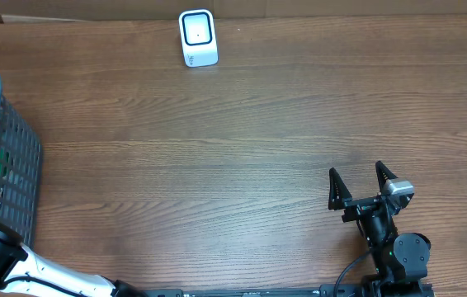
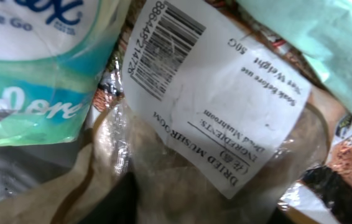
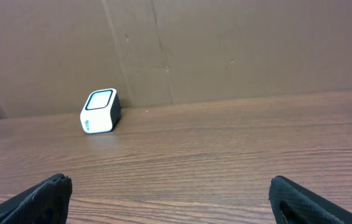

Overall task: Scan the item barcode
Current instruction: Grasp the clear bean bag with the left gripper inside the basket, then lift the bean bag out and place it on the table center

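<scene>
Clear plastic filled the left wrist view so closely that the left gripper's fingers could not be picked out, and whether they had closed on anything could not be told. That plastic was the bag of dried mushrooms (image 2: pixel 182 162), lying right under the camera with its white label (image 2: pixel 226 106) facing up. The print ran upside down, from 4 o'clock toward 10 o'clock. The barcode (image 2: pixel 163 50) sat at the label's 11 o'clock end, its long axis running from 1 to 7 o'clock. A white-and-teal tissue pack (image 2: pixel 33 68) pressed in at 9 o'clock. In the overhead view the left arm (image 1: pixel 19 264) reached off the frame beside the grey basket (image 1: pixel 15 157). The right gripper (image 1: pixel 356 169) stood spread wide and empty at 4 o'clock, well above the table (image 1: pixel 258 148), well apart from the white scanner (image 1: pixel 198 37) at 12 o'clock.
</scene>
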`<state>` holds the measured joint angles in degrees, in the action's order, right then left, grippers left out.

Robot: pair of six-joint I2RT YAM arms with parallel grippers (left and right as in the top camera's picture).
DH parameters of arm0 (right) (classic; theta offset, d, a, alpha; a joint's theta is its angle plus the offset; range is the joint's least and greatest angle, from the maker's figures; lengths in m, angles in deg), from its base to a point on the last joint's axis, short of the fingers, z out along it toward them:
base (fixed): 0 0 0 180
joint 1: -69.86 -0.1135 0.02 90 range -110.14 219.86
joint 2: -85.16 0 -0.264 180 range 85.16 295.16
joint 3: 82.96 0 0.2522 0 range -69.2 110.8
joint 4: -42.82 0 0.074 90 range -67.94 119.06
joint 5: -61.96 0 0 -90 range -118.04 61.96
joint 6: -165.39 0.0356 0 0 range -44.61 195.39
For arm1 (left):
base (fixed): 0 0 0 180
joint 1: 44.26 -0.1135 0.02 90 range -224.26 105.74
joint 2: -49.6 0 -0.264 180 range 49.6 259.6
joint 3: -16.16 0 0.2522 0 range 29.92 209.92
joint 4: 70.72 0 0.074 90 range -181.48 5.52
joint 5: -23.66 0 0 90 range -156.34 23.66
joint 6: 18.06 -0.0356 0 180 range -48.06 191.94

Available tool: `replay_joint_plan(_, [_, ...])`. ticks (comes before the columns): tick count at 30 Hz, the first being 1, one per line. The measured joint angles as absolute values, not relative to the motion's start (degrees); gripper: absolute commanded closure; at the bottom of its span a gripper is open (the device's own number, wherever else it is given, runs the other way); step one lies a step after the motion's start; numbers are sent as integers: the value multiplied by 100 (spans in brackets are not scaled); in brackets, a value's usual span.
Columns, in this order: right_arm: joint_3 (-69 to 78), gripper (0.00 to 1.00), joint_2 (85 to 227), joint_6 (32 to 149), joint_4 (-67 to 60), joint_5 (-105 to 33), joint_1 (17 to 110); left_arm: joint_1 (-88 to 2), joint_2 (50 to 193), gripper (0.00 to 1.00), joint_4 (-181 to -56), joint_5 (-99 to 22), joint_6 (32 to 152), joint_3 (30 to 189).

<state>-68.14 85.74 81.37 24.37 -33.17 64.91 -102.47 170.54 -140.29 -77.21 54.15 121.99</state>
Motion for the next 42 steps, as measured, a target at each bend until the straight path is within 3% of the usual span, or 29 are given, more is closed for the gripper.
replay_joint_plan(3, [-6814, 0, 8574, 8137, 2439, -3317, 6489, -10219, 17069, 95, -14055, -7732, 5448, 12225])
replay_joint_plan(11, [-6814, 0, 8574, 8139, 2437, -3317, 6489, -9967, 17242, 96, -14674, -7929, 5442, 12579])
replay_joint_plan(22, [-6814, 0, 8574, 8137, 2439, -3317, 6489, -9626, 17566, 96, -16427, -7693, 6130, 14363])
replay_joint_plan(36, [-6814, 0, 8574, 8137, 2437, -3313, 6489, -9056, 14267, 96, -15485, -7352, 7190, 14870])
replay_joint_plan(42, [-6814, 0, 8574, 8137, 2437, -3317, 6489, -8558, 13625, 96, -15389, -6230, 7988, 14870])
